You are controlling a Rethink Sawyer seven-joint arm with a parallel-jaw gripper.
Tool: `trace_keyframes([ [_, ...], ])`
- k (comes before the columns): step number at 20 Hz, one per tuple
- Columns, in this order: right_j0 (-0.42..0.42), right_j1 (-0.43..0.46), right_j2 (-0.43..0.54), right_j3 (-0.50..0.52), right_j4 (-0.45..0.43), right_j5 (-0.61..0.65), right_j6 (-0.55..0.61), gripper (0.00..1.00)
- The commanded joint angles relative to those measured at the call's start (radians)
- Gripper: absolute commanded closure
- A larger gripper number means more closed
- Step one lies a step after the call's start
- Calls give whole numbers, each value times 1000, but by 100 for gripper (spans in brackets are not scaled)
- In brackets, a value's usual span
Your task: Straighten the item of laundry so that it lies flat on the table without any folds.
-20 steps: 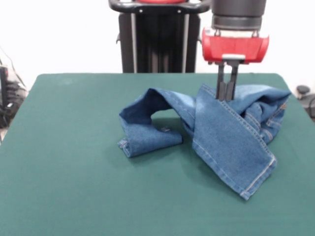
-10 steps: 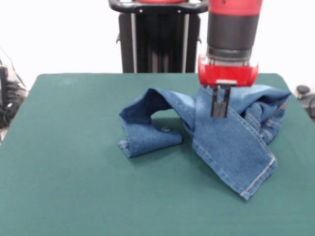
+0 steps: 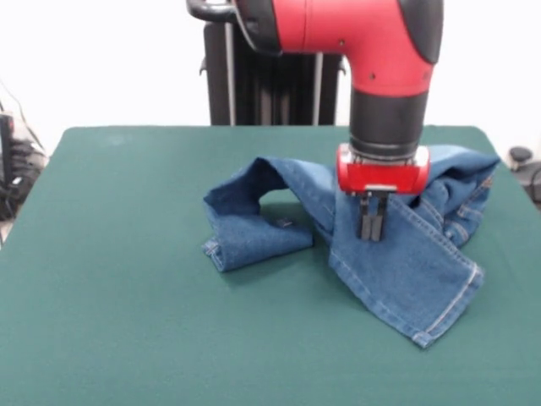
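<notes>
Table (image 3: 127,338): green top, rounded corners. Jeans (image 3: 406,262): lying crumpled toward the right edge, one leg arching left and folding back on itself, the other spreading toward the near right corner, hem showing. Gripper (image 3: 371,222): red, pointing down, fingers narrow and closed, resting against the denim at mid-garment.

Table (image 3: 127,321) open left, front; jeans (image 3: 406,262) heap, arched fold seemingly obstruct centre-right.
</notes>
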Motion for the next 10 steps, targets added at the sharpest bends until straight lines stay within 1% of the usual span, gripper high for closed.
trace_keyframes([
  [1, 5, 108, 59, 75, -48, -86, 97, 100],
  [7, -4, 106, 67, 77, -43, -105, 87, 100],
  [9, -24, 111, 92, 83, -47, -134, 83, 100],
  [10, -51, 120, 127, 88, -58, -168, 75, 100],
])
